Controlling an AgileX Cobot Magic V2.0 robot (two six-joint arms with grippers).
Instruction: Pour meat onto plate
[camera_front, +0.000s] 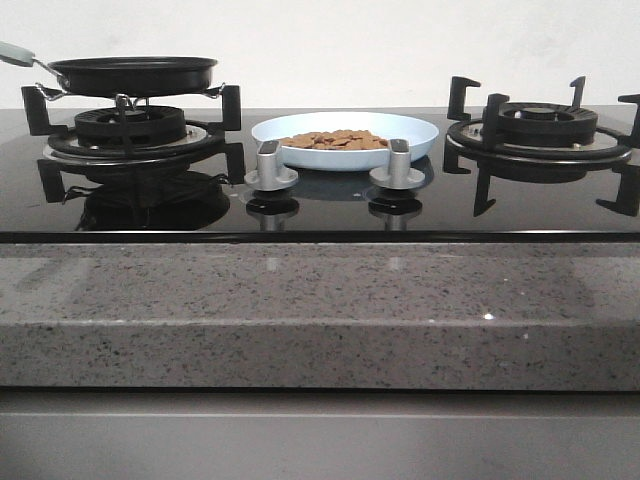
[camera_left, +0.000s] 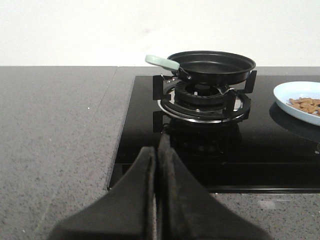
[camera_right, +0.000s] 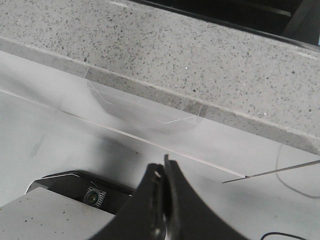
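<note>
The pale blue plate (camera_front: 345, 141) sits on the black glass hob between the two burners, and a heap of tan meat pieces (camera_front: 335, 139) lies in it. Part of the plate (camera_left: 295, 97) with meat (camera_left: 305, 104) shows in the left wrist view. The black frying pan (camera_front: 135, 73) with a pale green handle (camera_front: 15, 50) rests empty on the left burner; it also shows in the left wrist view (camera_left: 212, 66). My left gripper (camera_left: 159, 150) is shut and empty, back over the hob's front left corner. My right gripper (camera_right: 163, 167) is shut and empty, in front of the counter, a little higher than its top. Neither gripper shows in the front view.
Two silver knobs (camera_front: 270, 165) (camera_front: 398, 165) stand in front of the plate. The right burner (camera_front: 540, 130) has black pan supports. A speckled grey stone counter (camera_front: 320, 310) runs along the front; its edge (camera_right: 165, 90) is lower than the right gripper.
</note>
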